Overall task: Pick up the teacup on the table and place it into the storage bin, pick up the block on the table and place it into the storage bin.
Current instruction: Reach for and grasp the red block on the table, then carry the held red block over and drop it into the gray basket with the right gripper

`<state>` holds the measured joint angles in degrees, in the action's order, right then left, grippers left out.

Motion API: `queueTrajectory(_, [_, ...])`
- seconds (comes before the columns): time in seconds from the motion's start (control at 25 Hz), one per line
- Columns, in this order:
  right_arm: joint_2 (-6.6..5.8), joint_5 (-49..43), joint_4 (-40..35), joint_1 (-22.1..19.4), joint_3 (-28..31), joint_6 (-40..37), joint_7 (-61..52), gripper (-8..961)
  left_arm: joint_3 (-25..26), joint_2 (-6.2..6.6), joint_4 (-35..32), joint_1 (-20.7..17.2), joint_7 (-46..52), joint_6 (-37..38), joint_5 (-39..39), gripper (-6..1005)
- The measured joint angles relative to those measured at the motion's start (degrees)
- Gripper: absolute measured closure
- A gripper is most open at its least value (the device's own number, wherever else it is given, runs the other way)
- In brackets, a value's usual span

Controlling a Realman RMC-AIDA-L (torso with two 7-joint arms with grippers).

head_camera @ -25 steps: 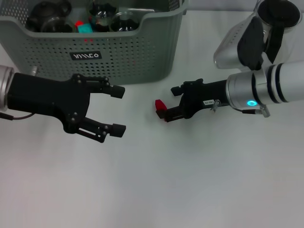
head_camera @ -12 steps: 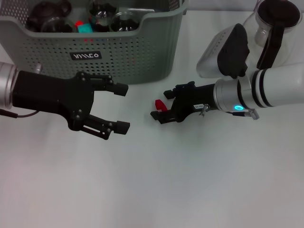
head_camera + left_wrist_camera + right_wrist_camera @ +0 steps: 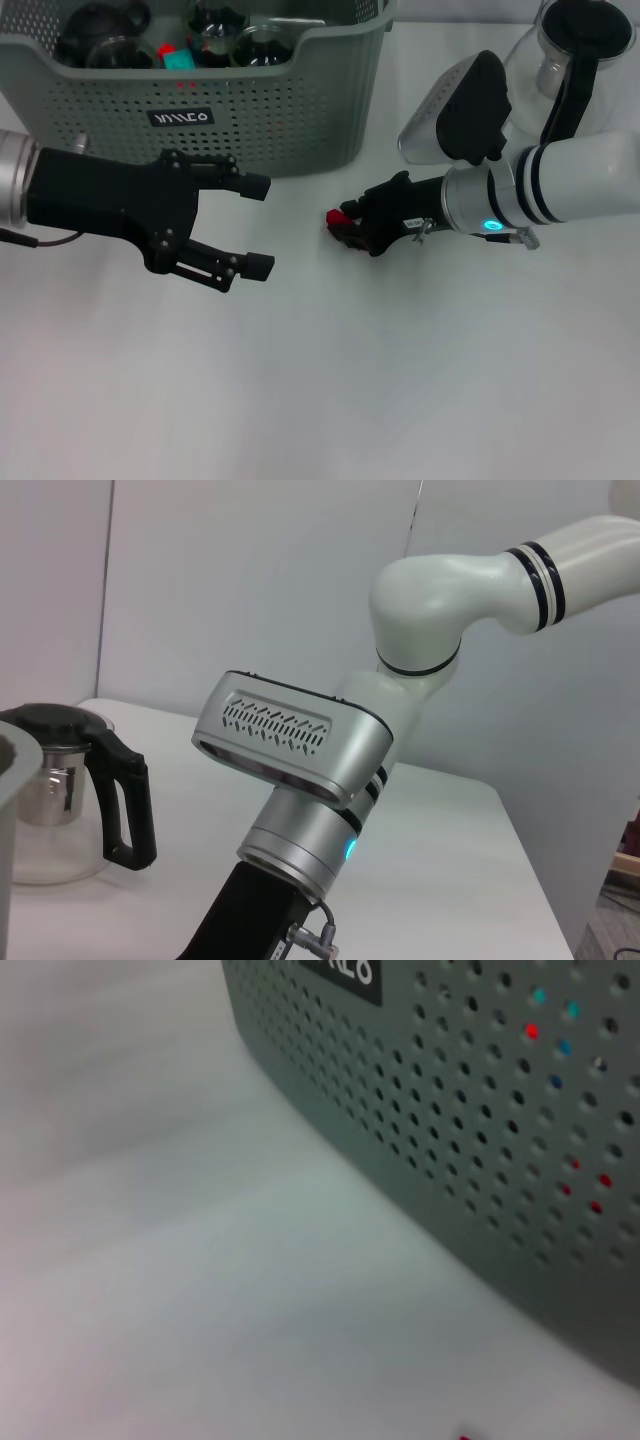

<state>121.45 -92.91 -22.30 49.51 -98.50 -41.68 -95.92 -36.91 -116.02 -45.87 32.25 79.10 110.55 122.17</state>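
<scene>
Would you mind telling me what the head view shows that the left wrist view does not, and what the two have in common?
Only the head view shows the left gripper open beside the storage bin, and the right gripper at the red block on the table. Only the left wrist view shows the wall behind the robot. Both share the right arm and the glass pitcher.

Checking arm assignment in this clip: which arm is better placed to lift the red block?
Right. The right gripper is already at the red block beside the storage bin; the left gripper hangs open, farther away.
</scene>
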Motion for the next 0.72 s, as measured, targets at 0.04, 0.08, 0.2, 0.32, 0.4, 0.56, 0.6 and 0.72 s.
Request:
queueTrajectory(0.04, [0.01,0.0,-0.1,0.0,-0.2,0.0,0.0,366,0.0,0.00,0.0,0.0,0.0,0.0,-0.1,57])
queueTrajectory(0.08, [0.02,-0.1,-0.2,0.0,-0.3,-0.1,-0.1,412,0.0,0.00,0.0,0.0,0.0,0.0,-0.2,57])
queueTrajectory(0.2, [-0.07,-0.1,-1.3,-0.5,-0.3,-0.8,-0.1,626,0.0,0.06,0.0,0.0,0.0,0.0,-0.2,57])
queueTrajectory(0.32, [-0.32,-0.1,-2.5,-1.4,-0.4,-1.1,-0.2,725,0.0,0.14,0.0,-0.1,0.0,0.0,-0.3,58])
queueTrajectory(0.4, [-0.65,-0.1,-3.3,-2.0,-0.2,-2.6,-0.2,742,0.0,0.31,0.0,-0.3,0.1,0.1,-0.3,58])
queueTrajectory(0.56, [-2.21,-0.8,-7.7,-5.0,1.8,-12.6,-0.2,758,0.1,1.23,0.1,-1.2,1.5,0.5,0.1,58])
queueTrajectory(0.6, [-2.82,-1.2,-9.3,-6.1,2.9,-16.7,-0.2,758,0.0,1.48,0.1,-1.7,2.2,0.7,0.2,59])
queueTrajectory(0.72, [-4.55,-1.6,-13.8,-8.5,7.3,-29.8,-1.2,758,-0.1,2.07,0.0,-3.9,3.3,1.2,0.3,59])
